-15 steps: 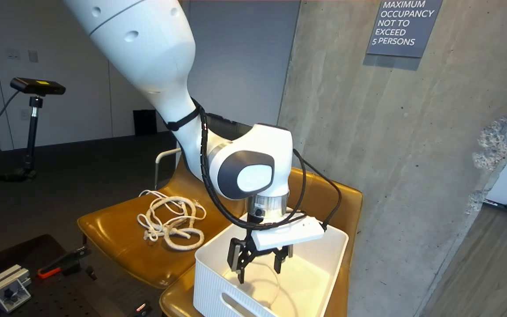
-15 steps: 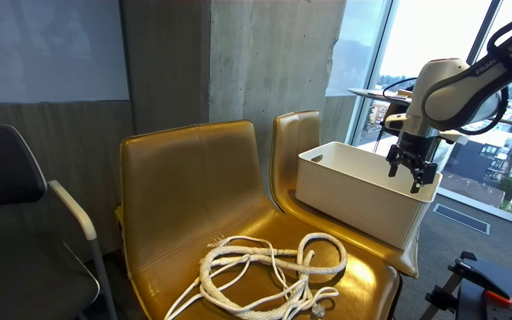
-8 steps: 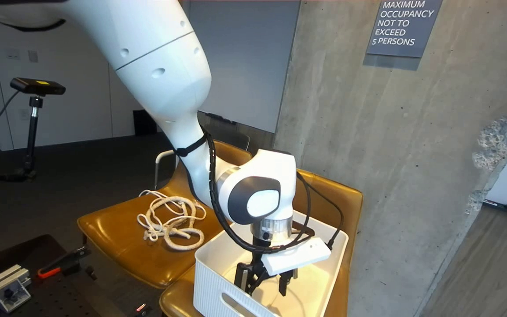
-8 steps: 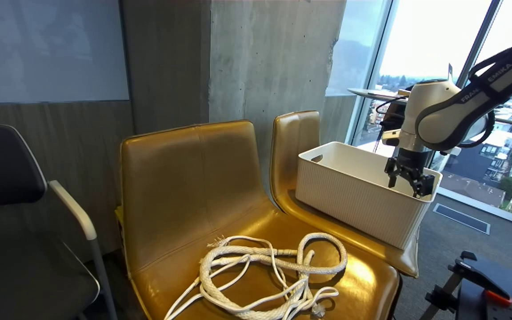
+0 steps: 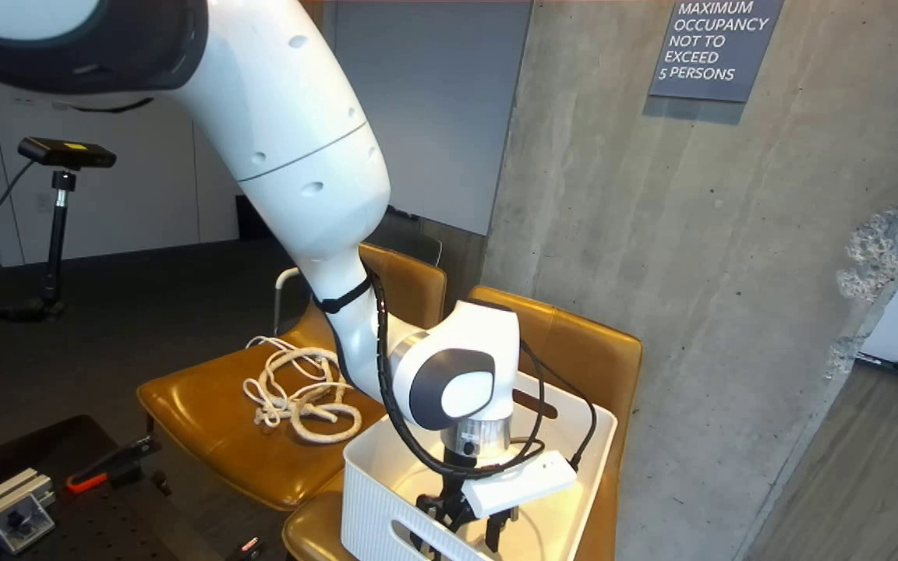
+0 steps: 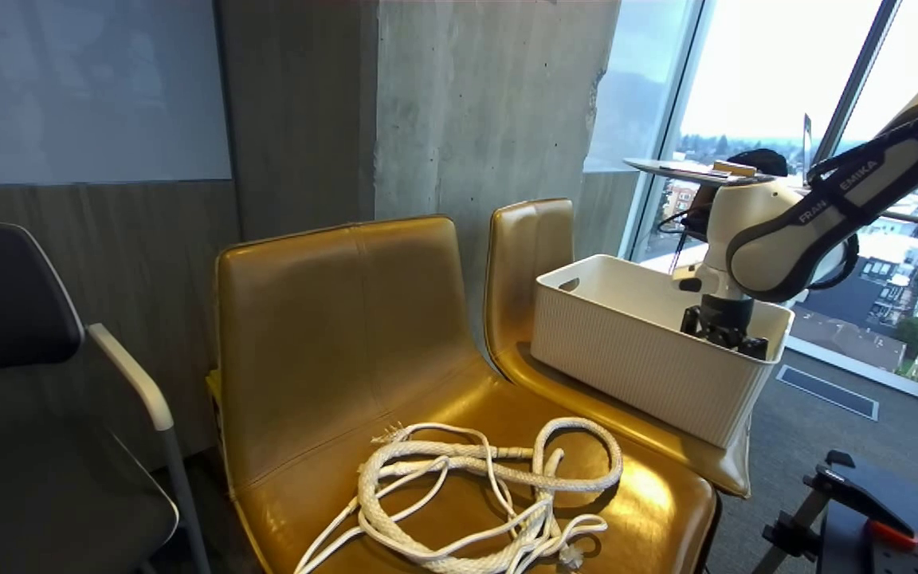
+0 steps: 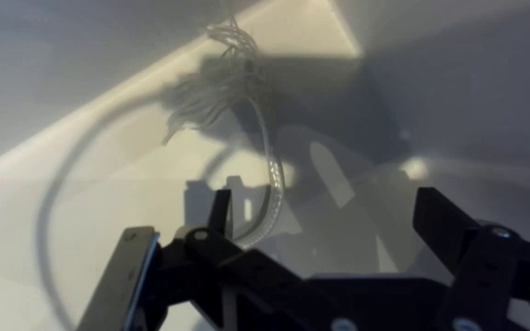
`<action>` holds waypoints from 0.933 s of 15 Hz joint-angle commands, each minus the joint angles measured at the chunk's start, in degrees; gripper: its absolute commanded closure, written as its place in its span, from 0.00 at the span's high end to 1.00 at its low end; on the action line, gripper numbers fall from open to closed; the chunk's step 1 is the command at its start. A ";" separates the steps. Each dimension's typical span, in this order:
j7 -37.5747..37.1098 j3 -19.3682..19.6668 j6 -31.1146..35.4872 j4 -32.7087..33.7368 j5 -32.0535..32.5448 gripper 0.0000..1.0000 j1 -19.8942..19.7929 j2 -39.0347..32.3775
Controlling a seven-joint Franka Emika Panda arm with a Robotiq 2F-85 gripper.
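My gripper [image 7: 324,197] is open, its black fingers wide apart with nothing between the tips. It points down inside a white ribbed bin [image 5: 383,499], near the handle-slot end, and also shows in an exterior view [image 6: 723,331], where the near wall hides its fingertips. In the wrist view a thin whitish cord [image 7: 275,184] with a frayed end [image 7: 228,87] lies in the bin. It curves down toward the left finger, which hides its lower part. The cord is apart from the right finger; whether it touches the left finger I cannot tell.
The bin stands on a tan chair [image 5: 574,335]. Beside it, another tan chair [image 6: 339,319] bears a coiled white rope [image 6: 369,498]. A concrete pillar [image 5: 691,273] rises behind. A dark table edge with a clamp [image 6: 865,498] is at the front. A camera on a stand [image 5: 67,152] stands off.
My gripper has moved down, deeper into the bin, and stays open. The arm has lowered with it. The bin has shifted very slightly; the rope on the chair has not moved.
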State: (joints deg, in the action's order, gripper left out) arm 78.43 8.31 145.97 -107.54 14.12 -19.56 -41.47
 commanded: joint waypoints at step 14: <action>-2.24 0.14 -2.04 4.28 1.16 0.23 1.07 -5.44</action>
State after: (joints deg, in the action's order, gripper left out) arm 78.09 8.37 143.23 -104.47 14.37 -19.03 -45.51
